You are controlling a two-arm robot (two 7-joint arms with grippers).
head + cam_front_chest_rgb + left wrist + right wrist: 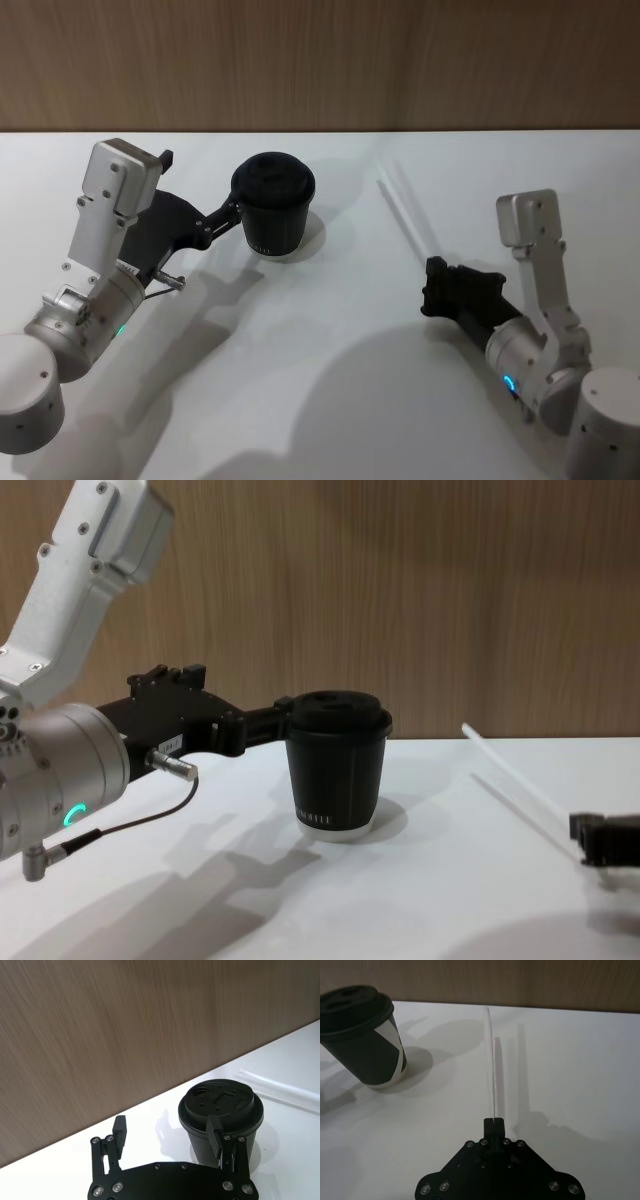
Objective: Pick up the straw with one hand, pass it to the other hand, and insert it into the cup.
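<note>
On the white table (330, 380), nearest at about 4 o'clock in the head view, the right black angular gripper (432, 285) has its fingers clenched on the lower end of the thin white translucent plastic straw (405, 218). The straw slants up off the table toward 11 o'clock, its free end in the air.

Farther back at 9 o'clock, the left black angular gripper (166, 1130) has its fingers spread and grasps nothing. One finger lies against the side of the small black paper cup with a domed lid (273, 205), which stands upright at 11 o'clock before the brown wooden wall (320, 60).

My reading is that the grip is done and the lift is the step in hand. The handover after it calls for the left gripper to leave the cup, meet the straw along its free length and clamp there before the right lets go.

Count: one straw, one cup, two grippers.
</note>
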